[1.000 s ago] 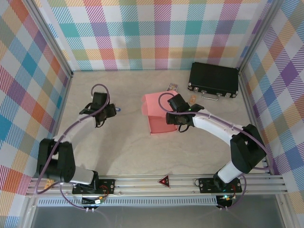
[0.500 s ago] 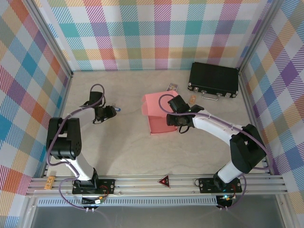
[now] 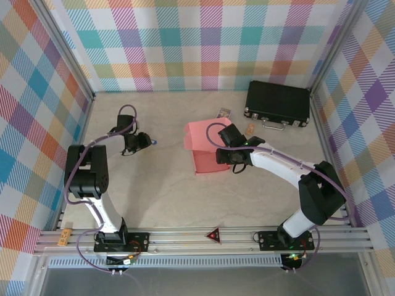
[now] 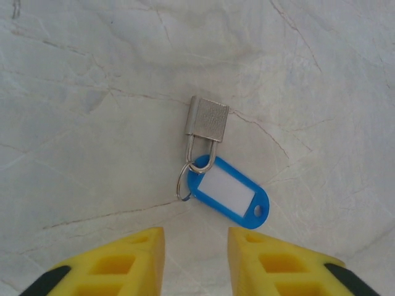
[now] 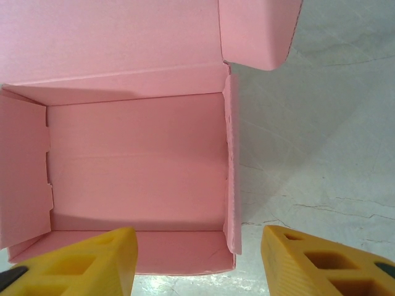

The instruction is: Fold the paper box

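The paper box (image 3: pixel 199 143) is salmon-pink and stands open at the table's middle, its walls raised and its lid flap standing up at the back. In the right wrist view I look down into the box (image 5: pixel 136 166). My right gripper (image 5: pixel 199 250) is partly open, one finger over the box floor and the other over the table, straddling the right wall without touching it. From above, my right gripper (image 3: pixel 227 154) sits at the box's right edge. My left gripper (image 3: pixel 141 142) is far to the left, open (image 4: pixel 196 253) with nothing between its fingers.
A small padlock (image 4: pixel 208 120) with a blue key tag (image 4: pixel 229 194) lies just ahead of the left fingers. A black case (image 3: pixel 278 103) stands at the back right, with a small printed packet (image 3: pixel 223 113) behind the box.
The left arm has come down toward the table, and its jaws have narrowed. The right arm and the box have not moved.
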